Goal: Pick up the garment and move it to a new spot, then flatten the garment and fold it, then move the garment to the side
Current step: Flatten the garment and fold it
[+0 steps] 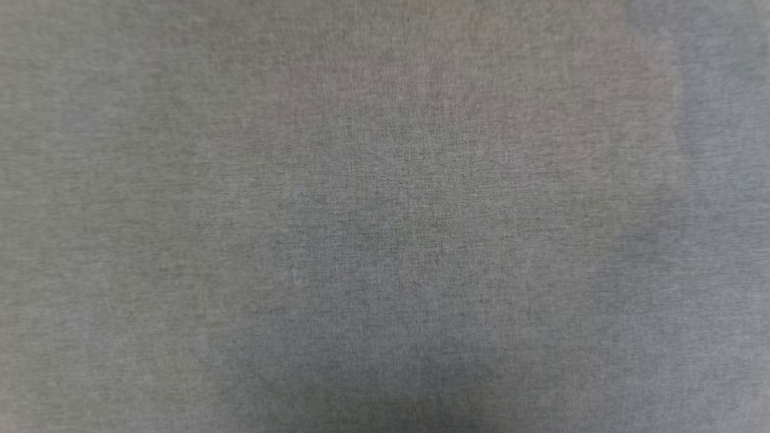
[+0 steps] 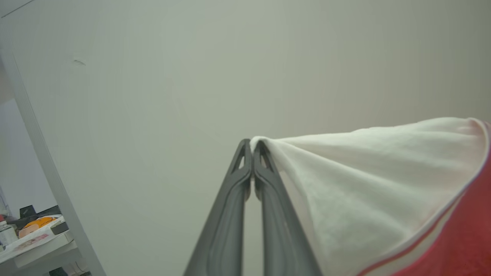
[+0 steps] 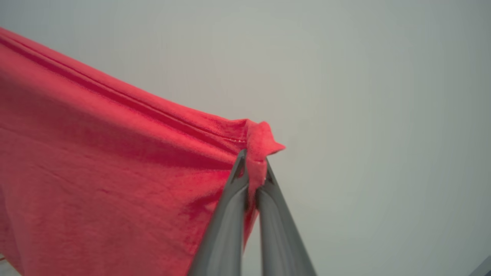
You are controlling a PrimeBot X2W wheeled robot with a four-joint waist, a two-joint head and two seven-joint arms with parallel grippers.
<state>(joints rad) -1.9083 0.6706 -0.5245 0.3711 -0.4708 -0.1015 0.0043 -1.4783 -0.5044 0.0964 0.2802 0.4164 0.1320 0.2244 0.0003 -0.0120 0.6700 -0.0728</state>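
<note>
The garment (image 2: 383,184) hangs in the air, held at two places by the two grippers. In the head view a grey woven surface (image 1: 385,180) lies blurred across the frame, with a darker shadow at its lower middle. In the left wrist view the left gripper (image 2: 252,143) has its jaws pressed together at the tips, pinching the edge of the white sleeve (image 2: 345,172). The sleeve fans out to that view's right, and a striped trim separates it from the red body (image 2: 468,237) at the lower right corner. Behind is a pale wall (image 2: 191,76), and at the lower left stands a cluttered white table (image 2: 34,245) with something orange (image 2: 38,221) on it. In the right wrist view the right gripper (image 3: 254,161) is clamped on a bunched corner of the red hem (image 3: 264,140), which pokes out just past the fingertips. From there the red cloth stretches away to that view's left and down, taut along its stitched edge.
</note>
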